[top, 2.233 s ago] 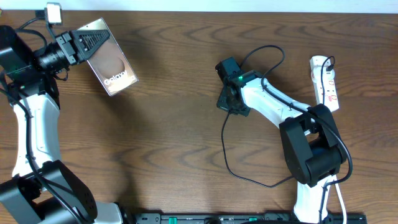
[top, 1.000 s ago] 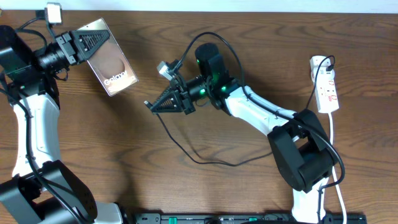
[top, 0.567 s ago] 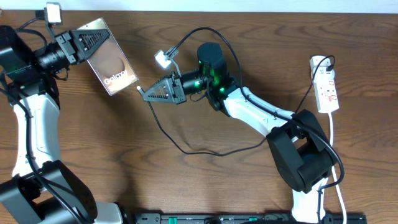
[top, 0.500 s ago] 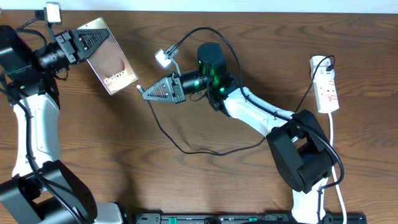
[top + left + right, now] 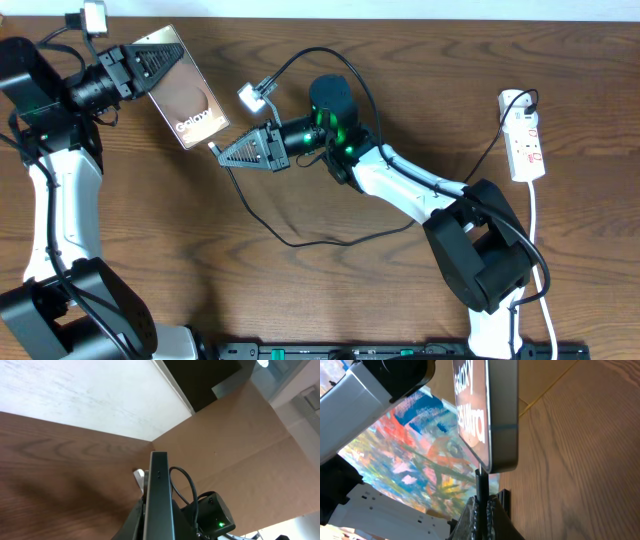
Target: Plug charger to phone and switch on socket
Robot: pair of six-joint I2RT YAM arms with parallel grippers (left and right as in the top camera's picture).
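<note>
Aligning stage judged in hand. The phone is clamped by the closed left fingers and held raised and tilted above the far left corner of the table. The charger is pinched just behind its plug tip by the closed right fingers. The tip is seen just short of the phone's lower edge; full seating is not confirmed. The socket, at the right edge, is untouched, and pressing its switch is judged left to do.
</note>
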